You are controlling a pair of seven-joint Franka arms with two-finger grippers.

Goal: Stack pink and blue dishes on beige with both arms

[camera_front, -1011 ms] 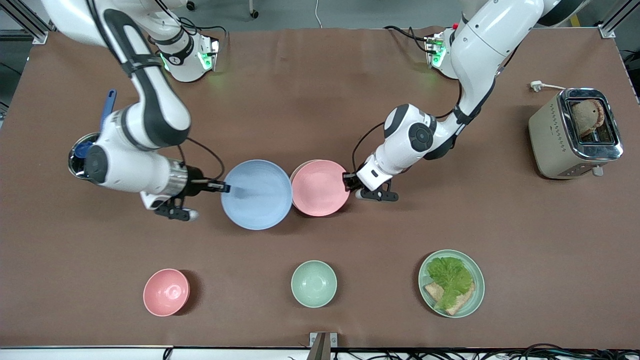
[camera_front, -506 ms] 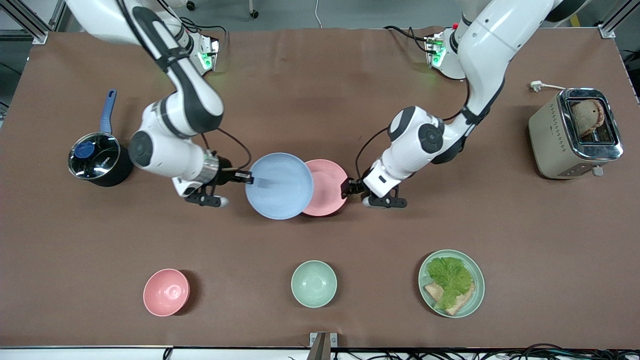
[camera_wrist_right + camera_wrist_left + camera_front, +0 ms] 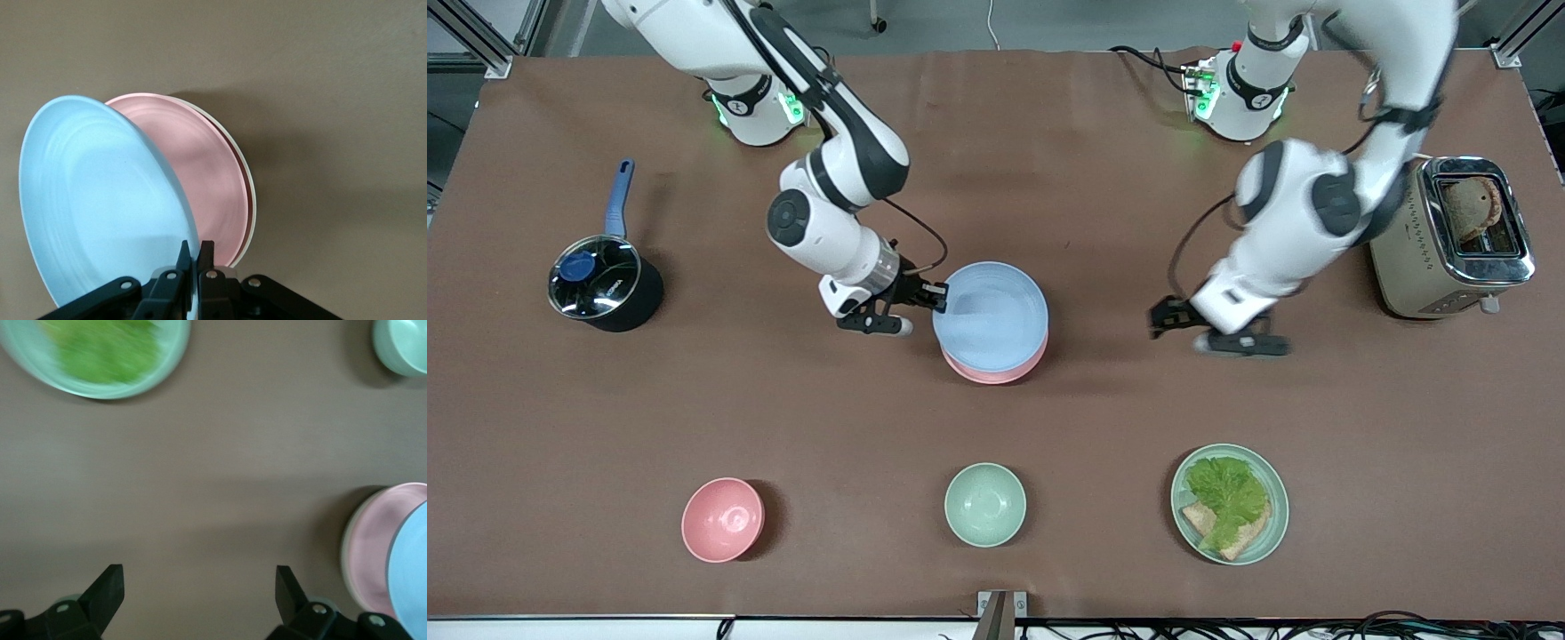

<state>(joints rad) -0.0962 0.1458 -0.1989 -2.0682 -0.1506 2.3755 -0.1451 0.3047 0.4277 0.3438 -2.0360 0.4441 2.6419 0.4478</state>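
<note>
The pale blue plate [image 3: 990, 313] hangs tilted over the pink plate [image 3: 996, 378], covering most of it. My right gripper [image 3: 940, 297] is shut on the blue plate's rim at the right arm's side. In the right wrist view the right gripper [image 3: 197, 257] pinches the blue plate [image 3: 100, 200], and the pink plate [image 3: 207, 173] lies on the beige plate, of which only a cream rim [image 3: 251, 200] shows. My left gripper [image 3: 1163, 318] is open over bare table toward the toaster. The left wrist view shows the left gripper [image 3: 199, 590] with nothing between its fingers.
A black pot [image 3: 605, 284] stands at the right arm's end and a toaster [image 3: 1449, 236] at the left arm's end. Nearer the front camera are a pink bowl [image 3: 723, 519], a green bowl [image 3: 985, 504] and a green plate with lettuce and bread [image 3: 1272, 516].
My right arm has carried the blue plate across until it is over the pink plate. My left gripper has let go of the pink plate and drawn back toward the toaster.
</note>
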